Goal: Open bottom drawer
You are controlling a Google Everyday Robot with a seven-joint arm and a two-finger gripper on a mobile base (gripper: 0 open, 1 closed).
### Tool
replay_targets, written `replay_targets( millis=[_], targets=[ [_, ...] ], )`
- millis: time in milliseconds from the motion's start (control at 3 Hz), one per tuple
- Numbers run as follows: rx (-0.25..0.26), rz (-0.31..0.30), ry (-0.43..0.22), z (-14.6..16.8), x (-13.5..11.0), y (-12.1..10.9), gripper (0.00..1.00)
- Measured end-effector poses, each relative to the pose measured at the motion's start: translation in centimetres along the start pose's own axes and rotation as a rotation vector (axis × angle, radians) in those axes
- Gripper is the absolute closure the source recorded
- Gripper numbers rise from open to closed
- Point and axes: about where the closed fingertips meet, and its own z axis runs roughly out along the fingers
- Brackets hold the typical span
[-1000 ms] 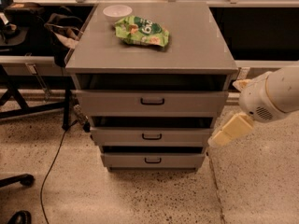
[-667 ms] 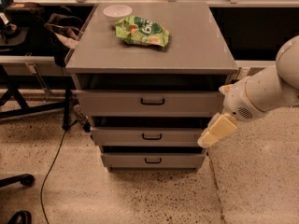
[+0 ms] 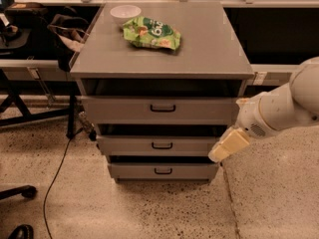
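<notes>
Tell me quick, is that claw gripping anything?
Gripper: beside the cabinet, level with the middle drawer, holding nothing; open or closed cannot be told.

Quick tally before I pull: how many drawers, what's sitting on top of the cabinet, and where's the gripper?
Drawers: 3: top drawer, middle drawer, bottom drawer
Bowls: 1: white bowl on the cabinet top
Snack bags: 1: green snack bag beside the bowl
Grippers: 1: gripper at the cabinet's right front edge, about level with the middle drawer
Total: 6
</notes>
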Motion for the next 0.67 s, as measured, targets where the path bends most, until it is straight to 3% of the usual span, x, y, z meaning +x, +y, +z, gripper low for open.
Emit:
replay_targets(
  millis=[667],
  targets=[
    [0.019,0.193,0.05,6.6,6.7,-2.3,0.0]
  ],
)
